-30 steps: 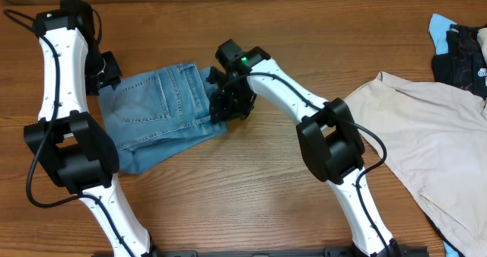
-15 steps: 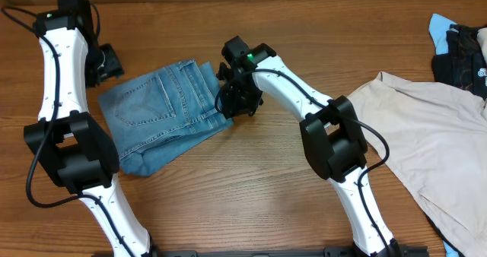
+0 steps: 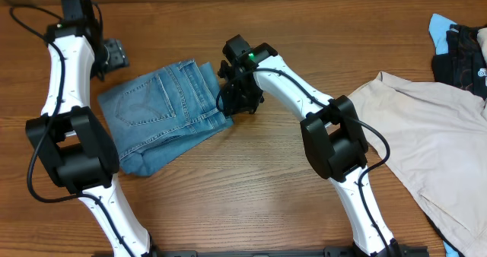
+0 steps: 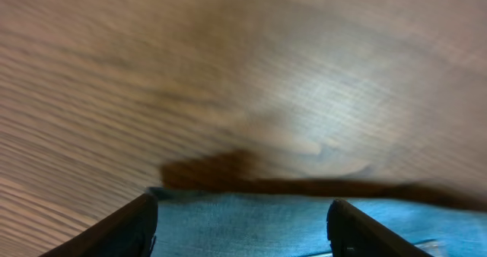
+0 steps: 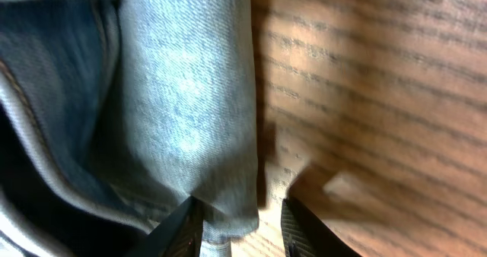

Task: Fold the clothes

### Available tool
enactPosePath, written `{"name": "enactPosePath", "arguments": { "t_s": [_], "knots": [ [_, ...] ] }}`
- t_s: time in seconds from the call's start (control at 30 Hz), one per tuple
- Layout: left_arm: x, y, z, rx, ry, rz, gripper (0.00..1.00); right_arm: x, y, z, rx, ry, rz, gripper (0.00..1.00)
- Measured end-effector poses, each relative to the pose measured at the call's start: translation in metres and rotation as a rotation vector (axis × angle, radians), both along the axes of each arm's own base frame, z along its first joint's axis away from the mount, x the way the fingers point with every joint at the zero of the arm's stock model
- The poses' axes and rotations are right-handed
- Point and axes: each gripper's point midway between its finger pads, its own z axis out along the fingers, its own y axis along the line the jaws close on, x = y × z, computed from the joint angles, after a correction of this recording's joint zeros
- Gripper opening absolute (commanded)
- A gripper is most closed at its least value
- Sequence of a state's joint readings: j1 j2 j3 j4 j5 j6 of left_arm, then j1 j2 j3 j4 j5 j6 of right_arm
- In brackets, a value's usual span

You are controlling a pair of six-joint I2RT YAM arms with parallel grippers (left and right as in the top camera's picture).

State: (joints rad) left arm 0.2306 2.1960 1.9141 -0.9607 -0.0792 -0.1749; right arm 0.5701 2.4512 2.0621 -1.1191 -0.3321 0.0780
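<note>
Denim jeans [image 3: 163, 116] lie folded | left gripper [image 3: 112, 55] has let go, fingers apart, backed off | right gripper [image 3: 237, 101] pinches the edge | fold likely near done

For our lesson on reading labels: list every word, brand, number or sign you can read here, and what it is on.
No text can be read.
On the dark garment, far right: a pale print, too small to read.
On the jeans: stitching only, no legible label in any view.
On the right arm: a green light, no writing.
</note>
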Motion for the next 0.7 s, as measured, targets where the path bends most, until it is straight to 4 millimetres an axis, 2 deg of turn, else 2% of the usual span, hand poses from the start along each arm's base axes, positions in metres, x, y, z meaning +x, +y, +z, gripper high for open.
{"name": "enactPosePath", "arguments": {
  "t_s": [0.1, 0.23, 0.3, 0.33, 0.43, 0.57, 0.63, 0.7],
  "knots": [
    [-0.018, -0.004, -0.024, -0.012, 0.074, -0.021, 0.64, 0.003, 0.001, 0.0, 0.004, -0.013, -0.001, 0.37],
    [-0.054, -0.013, -0.056, -0.038, 0.208, -0.045, 0.38, 0.008, -0.001, -0.001, -0.014, -0.041, -0.004, 0.36],
    [-0.066, -0.015, -0.064, -0.048, 0.249, -0.052, 0.26, 0.011, -0.003, -0.002, -0.027, -0.055, -0.007, 0.36],
    [-0.078, -0.018, -0.071, -0.059, 0.293, -0.047, 0.19, 0.014, -0.005, -0.003, -0.04, -0.069, -0.01, 0.36],
    [-0.104, -0.023, -0.075, -0.071, 0.38, -0.049, 0.18, 0.017, -0.009, -0.004, -0.06, -0.087, -0.008, 0.37],
    [-0.157, -0.034, -0.078, -0.113, 0.554, 0.006, 0.17, 0.026, -0.018, -0.004, -0.083, -0.113, -0.019, 0.4],
    [-0.185, -0.041, -0.078, -0.137, 0.653, 0.051, 0.15, 0.032, -0.028, -0.005, -0.094, -0.114, -0.037, 0.41],
    [-0.203, -0.045, -0.078, -0.151, 0.719, 0.074, 0.17, 0.038, -0.043, -0.004, -0.114, -0.108, -0.063, 0.42]
  ]
}}
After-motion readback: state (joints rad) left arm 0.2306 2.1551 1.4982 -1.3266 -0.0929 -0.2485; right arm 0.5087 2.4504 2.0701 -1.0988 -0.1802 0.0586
